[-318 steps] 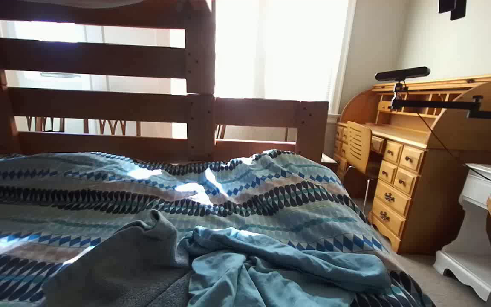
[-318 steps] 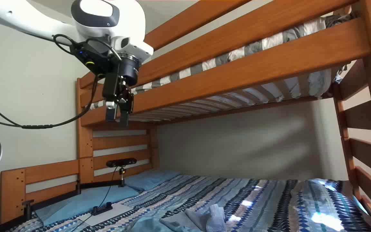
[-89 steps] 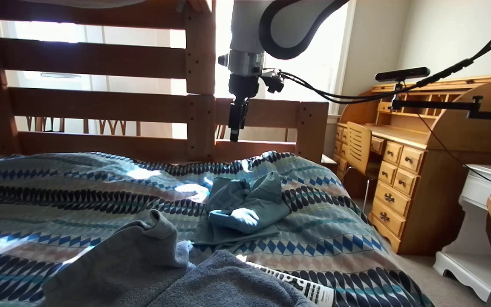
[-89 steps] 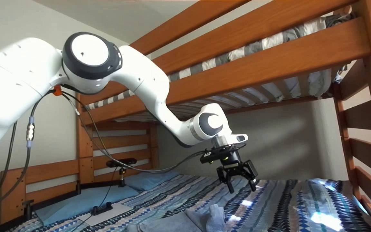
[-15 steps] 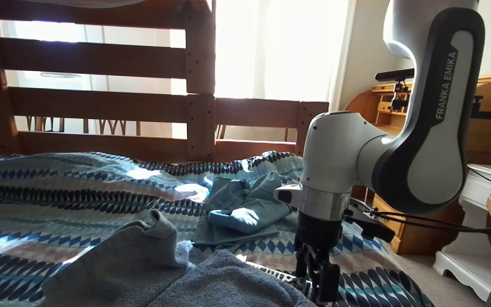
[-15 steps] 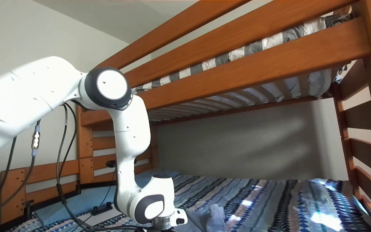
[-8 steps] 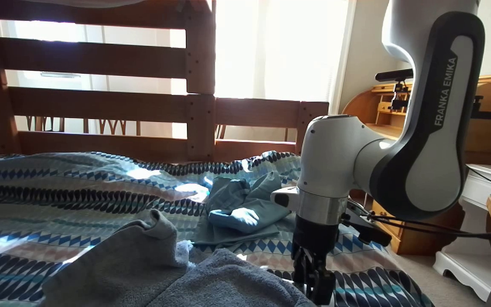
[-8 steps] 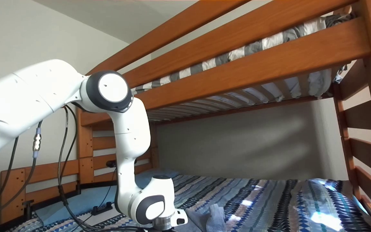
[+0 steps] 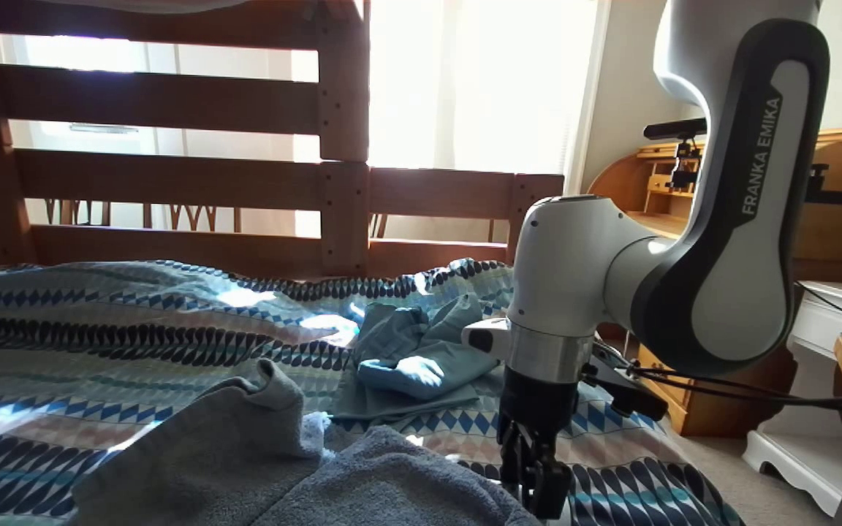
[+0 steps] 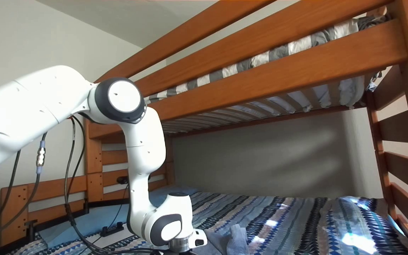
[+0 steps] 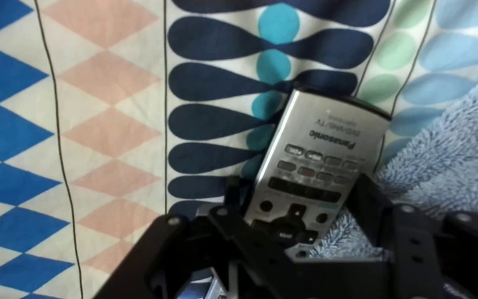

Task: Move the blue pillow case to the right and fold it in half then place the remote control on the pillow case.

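In the wrist view the remote control (image 11: 330,137), a silver Panasonic handset with dark buttons, lies slanted on the quilt. My gripper (image 11: 297,197) is shut on it, one finger along each long side, at the dark bar and arrow keys. The left finger (image 11: 232,191) sits in shadow, so its contact is hard to see. In an exterior view the gripper (image 9: 531,500) points down beside the grey towel, which hides most of the remote. The blue pillow case (image 9: 421,376) lies bunched and folded over on the bed, beyond the gripper.
The fuzzy blue-grey towel (image 9: 392,482) lies against the remote's side (image 11: 463,166). A patterned quilt (image 9: 136,351) covers the bed. In an exterior view the upper bunk's rail (image 10: 260,74) spans above the bed, with a camera stand's cable and base (image 10: 112,228) at the left.
Over the last second my gripper has sunk slightly and its jaws have closed onto the remote, whose pale strip has mostly disappeared behind the towel. Earlier the pillow case moved from the front to farther back.
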